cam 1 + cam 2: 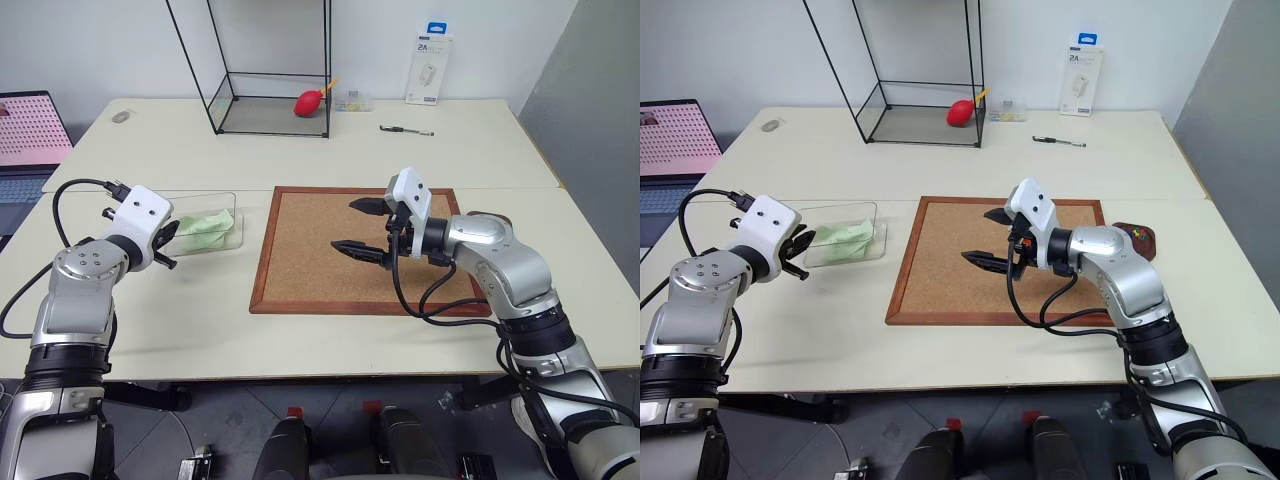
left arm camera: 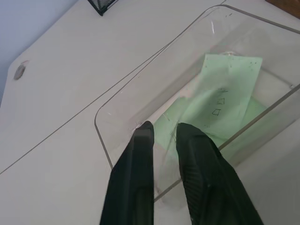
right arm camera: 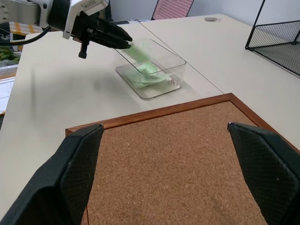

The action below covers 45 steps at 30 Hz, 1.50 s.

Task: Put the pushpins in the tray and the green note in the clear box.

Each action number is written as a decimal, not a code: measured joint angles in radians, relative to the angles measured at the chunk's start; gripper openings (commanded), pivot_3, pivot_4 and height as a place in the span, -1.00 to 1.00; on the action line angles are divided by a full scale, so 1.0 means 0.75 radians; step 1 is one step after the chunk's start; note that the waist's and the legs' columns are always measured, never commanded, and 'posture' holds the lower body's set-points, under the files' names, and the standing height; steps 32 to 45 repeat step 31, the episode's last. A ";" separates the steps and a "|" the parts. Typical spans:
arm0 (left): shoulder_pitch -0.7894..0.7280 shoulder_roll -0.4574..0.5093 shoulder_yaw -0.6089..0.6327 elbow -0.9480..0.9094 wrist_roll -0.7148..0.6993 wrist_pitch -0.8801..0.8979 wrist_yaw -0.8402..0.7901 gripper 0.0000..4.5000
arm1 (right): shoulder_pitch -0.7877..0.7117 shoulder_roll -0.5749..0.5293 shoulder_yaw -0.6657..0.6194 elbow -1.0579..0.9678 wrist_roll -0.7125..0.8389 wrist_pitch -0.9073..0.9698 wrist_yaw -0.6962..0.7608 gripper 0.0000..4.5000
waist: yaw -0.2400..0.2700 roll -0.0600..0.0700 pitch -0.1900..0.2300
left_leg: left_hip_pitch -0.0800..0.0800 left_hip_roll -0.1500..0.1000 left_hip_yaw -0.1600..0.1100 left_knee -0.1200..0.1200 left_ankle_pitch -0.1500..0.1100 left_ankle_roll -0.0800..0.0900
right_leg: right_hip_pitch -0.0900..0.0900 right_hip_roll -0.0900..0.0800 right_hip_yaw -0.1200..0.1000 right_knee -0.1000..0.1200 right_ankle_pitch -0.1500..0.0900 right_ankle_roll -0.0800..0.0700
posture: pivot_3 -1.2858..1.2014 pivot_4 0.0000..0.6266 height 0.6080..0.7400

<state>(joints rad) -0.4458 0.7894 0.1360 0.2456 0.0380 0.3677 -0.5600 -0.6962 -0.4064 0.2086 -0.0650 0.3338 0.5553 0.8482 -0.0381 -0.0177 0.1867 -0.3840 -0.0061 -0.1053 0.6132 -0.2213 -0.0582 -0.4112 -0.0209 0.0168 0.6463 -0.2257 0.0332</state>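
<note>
The clear box [image 1: 200,198] stands on the table left of the corkboard [image 1: 310,265]. The pale green note [image 1: 205,225] lies crumpled inside it. My left gripper [image 2: 164,129] reaches over the box's near end, its fingers a little apart, with the note's edge just beyond the tips and nothing clamped. My right gripper [image 1: 344,225] hovers wide open above the middle of the corkboard, holding nothing. The dark brown tray [image 1: 1140,236] peeks out behind my right forearm, at the corkboard's right edge. Small specks in it look like pushpins [image 1: 1132,235].
A tall black-framed rack stands at the back, with a red bulb blower [image 1: 310,102] by it. Farther right are a white package [image 1: 430,68] and a pen [image 1: 405,130]. A laptop [image 1: 30,130] sits at the far left.
</note>
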 measured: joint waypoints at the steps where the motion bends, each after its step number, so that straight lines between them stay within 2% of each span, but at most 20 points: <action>1: 0.000 0.000 0.000 -0.002 -0.001 0.001 0.000 -0.16 | 0.000 0.000 0.000 0.000 0.000 0.001 -0.001 1.00 | 0.000 0.000 0.000 | 0.000 0.000 0.000 0.000 0.000 0.000 | 0.000 0.000 0.000 0.000 0.000 0.000 | 0.03 -0.52 1.00; 8: 0.000 0.002 0.006 -0.036 -0.024 0.015 -0.001 0.49 | 0.000 0.000 0.000 0.000 0.000 0.002 -0.004 1.00 | 0.000 0.000 0.000 | 0.000 0.000 0.000 0.000 0.000 0.000 | 0.000 0.000 0.000 0.000 0.000 0.000 | 0.03 -0.52 1.00; 16: -0.062 -0.061 0.057 -0.325 -0.236 0.063 -0.091 0.49 | 0.045 -0.046 -0.074 -0.038 0.009 0.006 -0.018 1.00 | 0.008 -0.001 0.001 | -0.001 -0.002 0.001 0.000 0.000 0.000 | 0.000 -0.002 0.001 -0.001 0.000 0.000 | 0.03 -0.52 1.00; 21: 0.003 -0.161 -0.025 -0.484 -0.289 0.146 -0.111 0.49 | 0.216 -0.060 -0.214 -0.118 0.013 -0.005 -0.116 1.00 | 0.008 -0.002 0.001 | -0.001 -0.001 0.001 0.000 0.000 0.000 | 0.000 -0.002 0.001 0.000 0.000 0.000 | 0.03 -0.52 1.00; 25: 0.104 -0.310 -0.093 -0.584 -0.374 0.162 -0.124 0.49 | 0.385 -0.082 -0.281 -0.197 0.014 -0.010 -0.150 1.00 | 0.007 -0.002 0.001 | 0.000 -0.001 0.002 0.000 0.000 0.000 | 0.000 -0.001 0.002 0.000 0.000 0.000 | 0.03 -0.52 1.00; 30: 0.177 -0.379 -0.114 -0.617 -0.424 0.119 -0.155 0.49 | 0.539 -0.102 -0.337 -0.220 -0.001 -0.066 -0.194 1.00 | 0.005 -0.002 0.001 | 0.002 0.000 0.003 0.000 0.000 0.000 | 0.001 0.000 0.002 0.001 0.000 0.000 | 0.03 -0.52 1.00; 45: 0.187 -0.390 -0.118 -0.622 -0.439 0.111 -0.165 0.49 | 0.554 -0.102 -0.344 -0.220 -0.002 -0.076 -0.204 1.00 | 0.005 -0.002 0.001 | 0.002 0.000 0.003 0.000 0.000 0.000 | 0.001 0.000 0.002 0.001 0.000 0.000 | 0.03 -0.52 1.00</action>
